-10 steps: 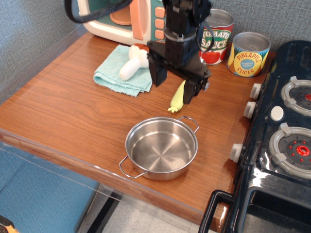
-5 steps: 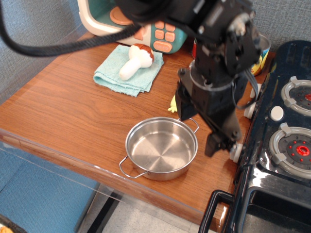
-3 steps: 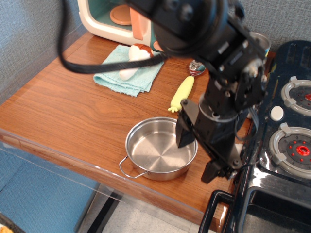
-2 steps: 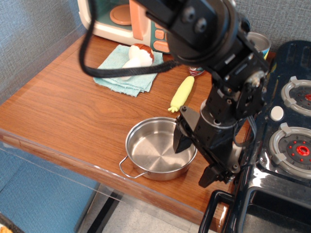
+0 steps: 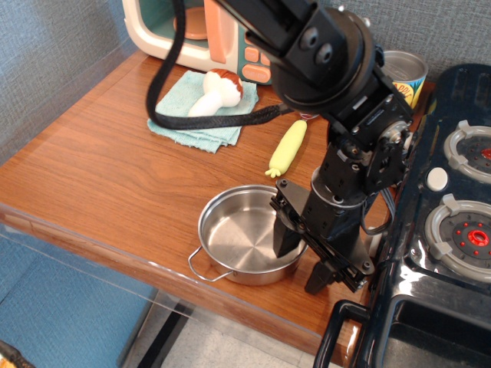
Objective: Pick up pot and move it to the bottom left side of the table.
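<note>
Pot (image 5: 245, 244) sitting close to the front edge of the tabletop (image 5: 100, 176), somewhat right of the middle, one wire loop handle pointing toward the front-left corner, the opposite handle hidden behind the arm. Pincer (image 5: 302, 261) lowered over the pot's right-hand rim, spread apart and not yet clamped on anything: one finger dipping inside the bowl near the right wall, the other standing outside, between the pot and the toy stove (image 5: 437, 230). Rim wall thus lying between the two fingers, straddled rather than gripped. Contact between fingers and steel impossible to judge from this view.

Key relation: bulk of the pot lying to the left of the pincer, toward the goal corner, with the handle-to-handle axis running diagonally from front-left to back-right. Closing line of the fingers cutting roughly across the rim, so a squeeze would likely pinch the thin wall. Judged step: about to close on the rim, then lift and carry left along the front edge.

Open wood lying to the left of the pot along that edge. Utensil with a yellow-green handle, teal cloth (image 5: 201, 116) with a mushroom toy (image 5: 212, 93), and a tin can (image 5: 403, 73) all further back, away from that path.

Likely risk: pot tilting or slipping, since held off-centre by one wall.
</note>
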